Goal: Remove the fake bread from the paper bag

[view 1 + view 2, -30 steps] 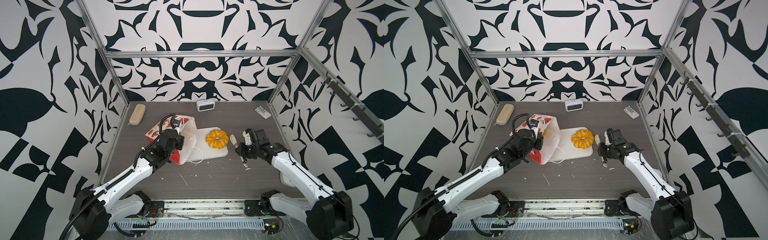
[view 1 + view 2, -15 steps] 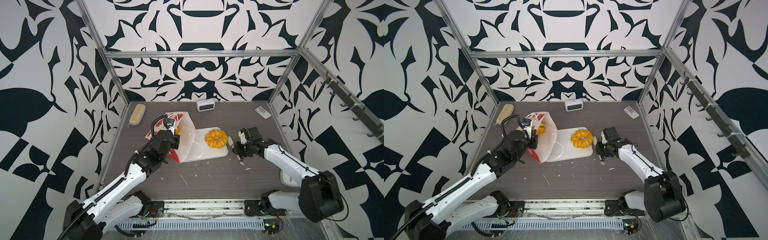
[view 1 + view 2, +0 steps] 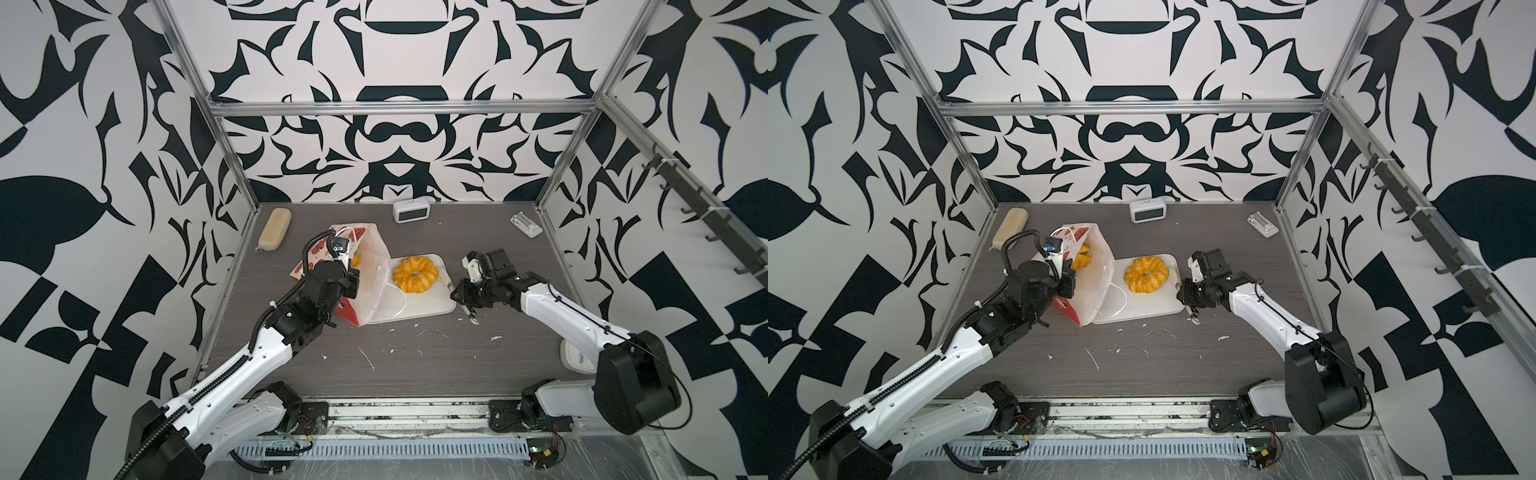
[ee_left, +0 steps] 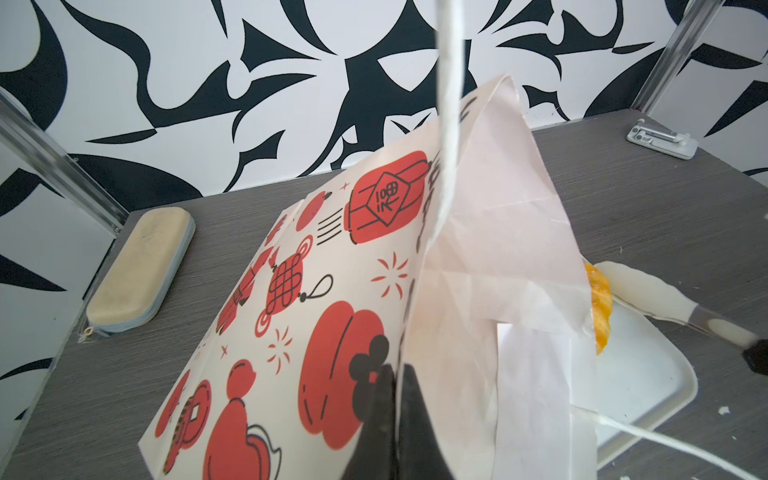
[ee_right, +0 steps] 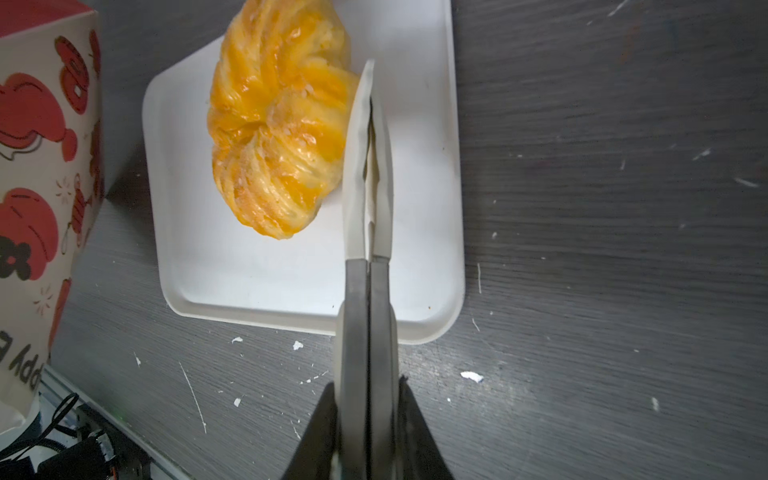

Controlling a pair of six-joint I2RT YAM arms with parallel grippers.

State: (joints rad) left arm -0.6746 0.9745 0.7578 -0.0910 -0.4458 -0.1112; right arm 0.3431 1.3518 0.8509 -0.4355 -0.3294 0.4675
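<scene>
The paper bag (image 3: 376, 286) (image 3: 1094, 286) is red and white and leans with its white-lined mouth over the white tray (image 3: 428, 309). My left gripper (image 4: 397, 368) is shut on the bag's side wall (image 4: 332, 270), one finger outside and one inside. A yellow piece of fake bread (image 3: 355, 261) (image 3: 1081, 257) shows inside the bag. A large golden ring of fake bread (image 3: 415, 274) (image 5: 282, 124) lies on the tray (image 5: 249, 270). My right gripper (image 5: 368, 378) (image 3: 463, 296) is shut on white-tipped tongs (image 5: 368, 187), whose closed tips lie beside the ring.
A tan zippered case (image 3: 274, 228) lies at the back left. A small white clock (image 3: 410, 211) stands by the back wall, and a white gadget (image 3: 525, 224) lies at the back right. Another white object (image 3: 575, 357) sits under the right arm. White scraps litter the table's front.
My left gripper has lifted the bag's wall a little higher, the bag still leaning up with its mouth open. The right gripper has carried the tongs closer to the tray's edge.
</scene>
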